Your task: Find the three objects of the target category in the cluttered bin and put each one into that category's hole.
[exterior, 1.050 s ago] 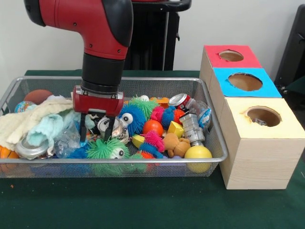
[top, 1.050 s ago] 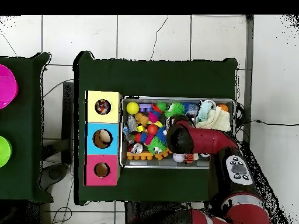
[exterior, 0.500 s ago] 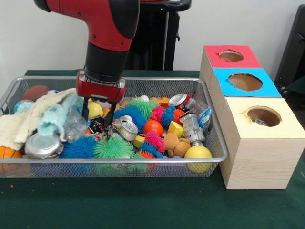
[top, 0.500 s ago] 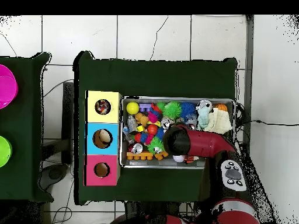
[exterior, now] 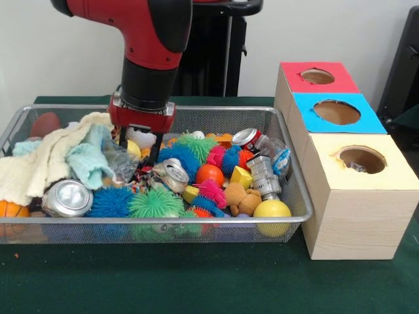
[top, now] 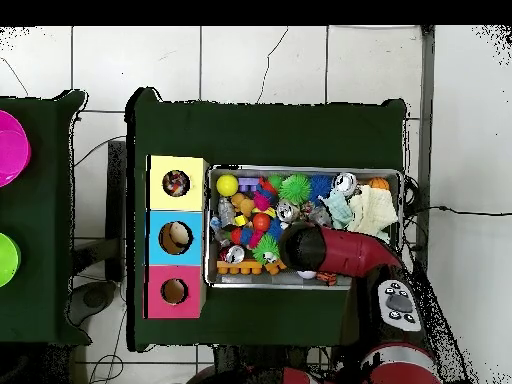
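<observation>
Front and overhead views of a wire mesh bin (exterior: 288, 190) on a green-covered table (exterior: 196, 281), with a row of 3 wooden boxes at its side: a red-topped box (exterior: 294, 82), a blue-topped box (exterior: 366, 118) and a yellow-topped box (exterior: 386, 176), each with 1 round hole in its top. The red and black arm (exterior: 147, 46) reaches down into the bin's rear half, and the gripper (exterior: 138, 147) stands with its 2 dark fingers (exterior: 154, 150) wide open among the clutter; whether anything is caught between them cannot be told. Just beside the gripper lies a crushed silver can (exterior: 171, 174); a second silver can (exterior: 65, 197) rests at the bin's front wall in front of a cream cloth (exterior: 46, 160) and a pale green cloth (exterior: 88, 160). A red-and-silver can (exterior: 247, 138) lies near the bin's rear corner closest to the boxes. A green spiky ball (exterior: 155, 204), a blue spiky ball (exterior: 110, 201), an orange ball (exterior: 209, 174), a yellow ball (exterior: 272, 210) and a tan teddy bear (exterior: 241, 198) fill the front of the bin. In the overhead view the arm (top: 330, 250) covers the bin's middle (top: 403, 200).
</observation>
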